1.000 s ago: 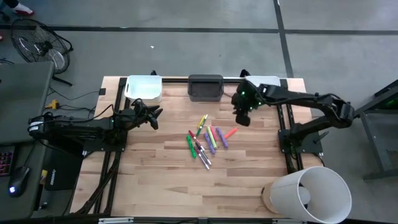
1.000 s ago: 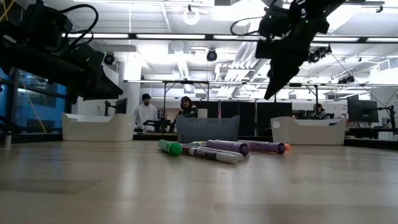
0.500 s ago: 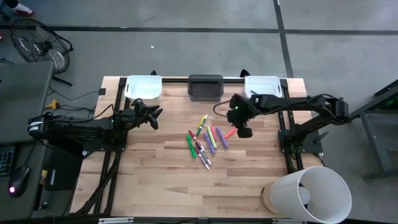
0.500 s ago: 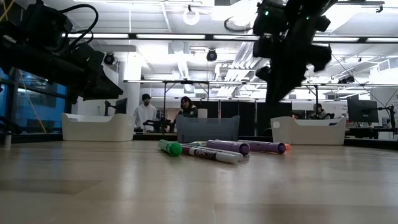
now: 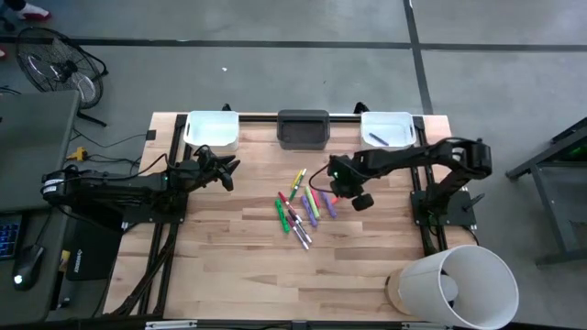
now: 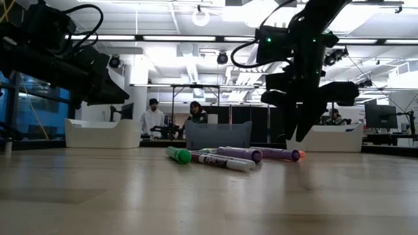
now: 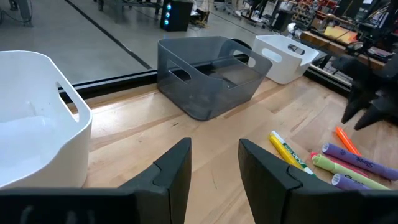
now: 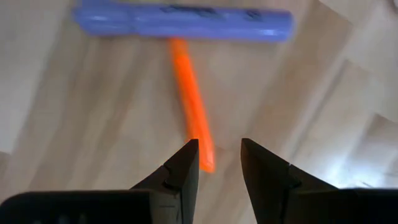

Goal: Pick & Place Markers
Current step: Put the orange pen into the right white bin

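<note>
Right wrist view shows my right pincer [image 8: 217,163] apart over the orange marker [image 8: 193,118]; closing crooked could flick it away.

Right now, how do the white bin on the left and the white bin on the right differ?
The left white bin looks empty in the high view; the right white bin has a thin dark marker lying inside. The left bin sits near the waiting left gripper; the right bin is behind the right gripper, which hovers over the orange marker. Both are white, rectangular and stand at the table's far edge.
</note>
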